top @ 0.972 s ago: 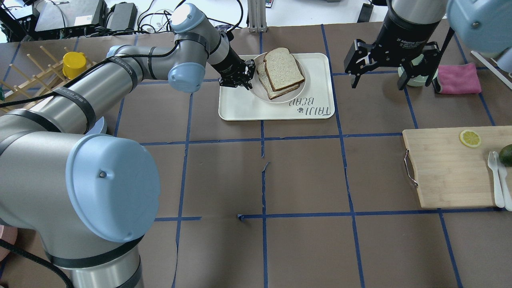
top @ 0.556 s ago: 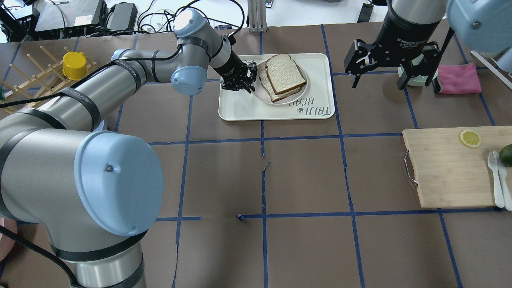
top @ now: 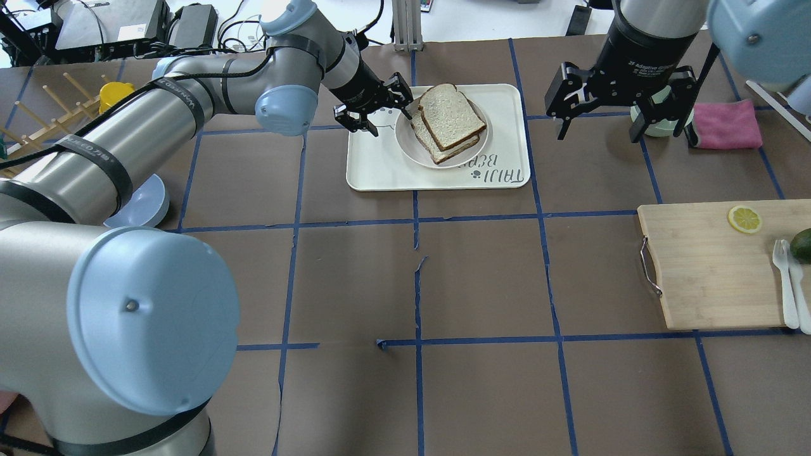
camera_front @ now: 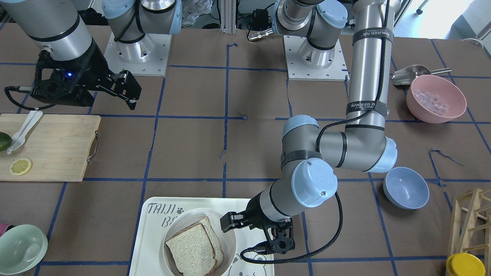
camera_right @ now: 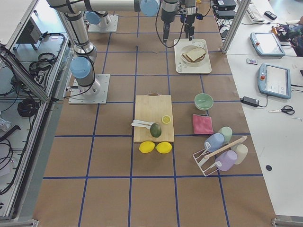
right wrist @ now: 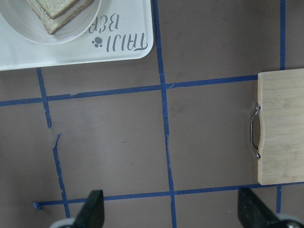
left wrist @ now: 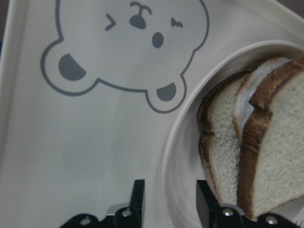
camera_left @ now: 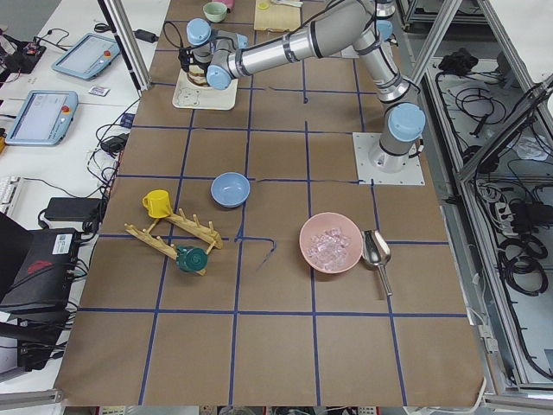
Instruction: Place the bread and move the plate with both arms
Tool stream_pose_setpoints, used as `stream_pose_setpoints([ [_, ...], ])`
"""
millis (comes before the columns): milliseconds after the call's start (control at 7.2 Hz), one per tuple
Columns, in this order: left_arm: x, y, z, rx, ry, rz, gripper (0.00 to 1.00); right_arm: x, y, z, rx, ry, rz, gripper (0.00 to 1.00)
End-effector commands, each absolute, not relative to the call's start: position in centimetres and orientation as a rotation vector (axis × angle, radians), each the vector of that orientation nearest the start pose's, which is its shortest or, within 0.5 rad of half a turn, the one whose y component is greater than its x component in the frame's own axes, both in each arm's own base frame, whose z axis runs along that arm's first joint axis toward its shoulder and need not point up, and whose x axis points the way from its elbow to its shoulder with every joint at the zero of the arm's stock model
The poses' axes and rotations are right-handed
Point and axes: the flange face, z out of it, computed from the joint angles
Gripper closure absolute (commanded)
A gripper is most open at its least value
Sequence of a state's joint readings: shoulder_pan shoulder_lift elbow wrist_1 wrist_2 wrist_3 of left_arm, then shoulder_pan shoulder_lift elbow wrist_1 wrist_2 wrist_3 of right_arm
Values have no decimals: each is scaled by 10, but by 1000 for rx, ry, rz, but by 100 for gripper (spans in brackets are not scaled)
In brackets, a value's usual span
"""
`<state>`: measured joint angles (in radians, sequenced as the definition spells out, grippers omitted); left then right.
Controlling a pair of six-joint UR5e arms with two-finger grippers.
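Now — bread (top: 451, 116) flat on plate (top: 405, 136) | rounded top away from robot

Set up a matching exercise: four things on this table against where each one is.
Things:
1 bread
2 plate
3 lemon slice
4 left gripper

Places:
A on the bear-printed tray
B on the wooden cutting board
C open, one finger on either side of the plate's rim
D on top of a second slice, in the plate

Pairs: 1-D, 2-A, 3-B, 4-C
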<state>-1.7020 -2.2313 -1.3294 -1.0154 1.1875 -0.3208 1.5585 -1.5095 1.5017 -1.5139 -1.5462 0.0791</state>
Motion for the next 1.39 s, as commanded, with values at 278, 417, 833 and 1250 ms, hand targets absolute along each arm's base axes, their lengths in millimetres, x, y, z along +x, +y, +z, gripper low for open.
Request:
stream_pose_setpoints([
  [278, -213, -631, 398, 106, 3230, -44, 8, 129, -514, 485, 142, 3114, 80, 0],
  [417, -198, -601, 442, 150, 3193, -20, 8, 129, -515, 485, 140, 3114, 80, 0],
  [833, -175, -512, 490, 154, 3131, -5, 5, 129, -515, 485, 132, 3115, 78, 0],
  [1250, -152, -499, 512, 86, 3135, -84, 0, 129, -514, 485, 142, 3114, 85, 0],
])
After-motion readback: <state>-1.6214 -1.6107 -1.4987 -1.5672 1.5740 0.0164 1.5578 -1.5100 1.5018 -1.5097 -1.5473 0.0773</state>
